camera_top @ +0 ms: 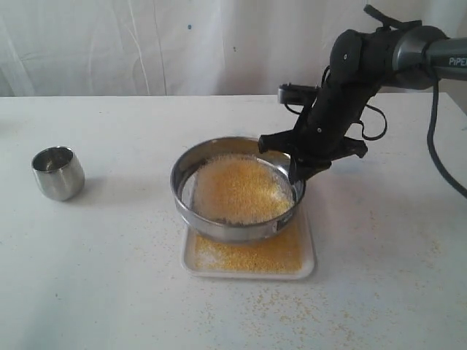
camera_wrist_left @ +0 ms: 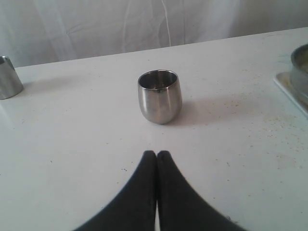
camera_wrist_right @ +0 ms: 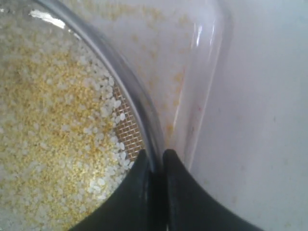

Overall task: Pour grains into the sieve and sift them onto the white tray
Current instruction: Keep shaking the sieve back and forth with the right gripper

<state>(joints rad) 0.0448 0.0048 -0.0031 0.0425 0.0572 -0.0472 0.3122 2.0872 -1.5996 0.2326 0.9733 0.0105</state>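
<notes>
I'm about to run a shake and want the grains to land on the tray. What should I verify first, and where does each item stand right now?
1. Grip: the right end effector clamps the sieve rim, a finger each side: ok.
2. Placement: sieve centred over the white tray: cannot tell; they overlap.
3. Load: grains heaped on the mesh: ok.
4. Spill: the table around the tray carries stray grains: not ok.
5. Clearance: the steel cup stands upright, apart from the sieve: ok.
6. Other arm: the left end effector is shut, empty, short of the cup: ok.
</notes>
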